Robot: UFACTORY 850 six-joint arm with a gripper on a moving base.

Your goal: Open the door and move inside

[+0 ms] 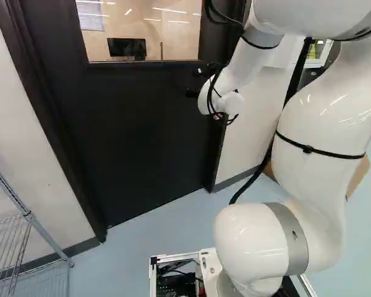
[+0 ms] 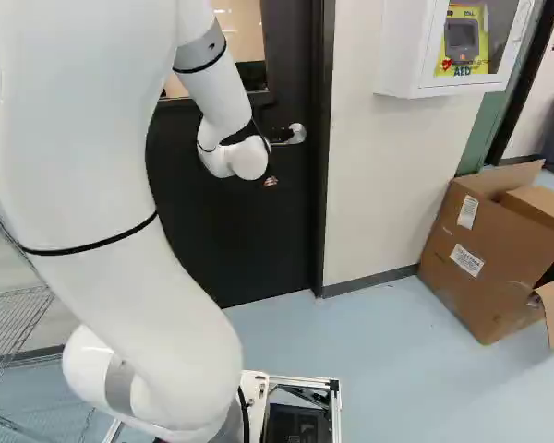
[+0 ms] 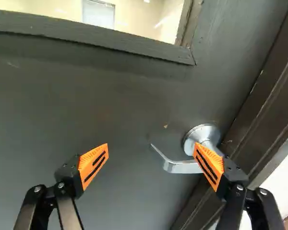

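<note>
Pale walls [image 2: 374,185] flank a near-black, windowed door [image 1: 136,124] – bent, silvery lever [image 3: 181,166] – before the wide-open hand [image 2: 270,180].

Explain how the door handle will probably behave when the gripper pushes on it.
The door handle looks like solid metal, so it should feel stiff. Its smooth, shiny surface may slip against the orange pads. Mounted on a round plate on the door, it will likely pivot rather than come away.

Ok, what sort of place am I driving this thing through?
Likely an office or lab building: a dark door with a window onto a room with a monitor, an AED cabinet on the wall, and a wire shelf.
</note>
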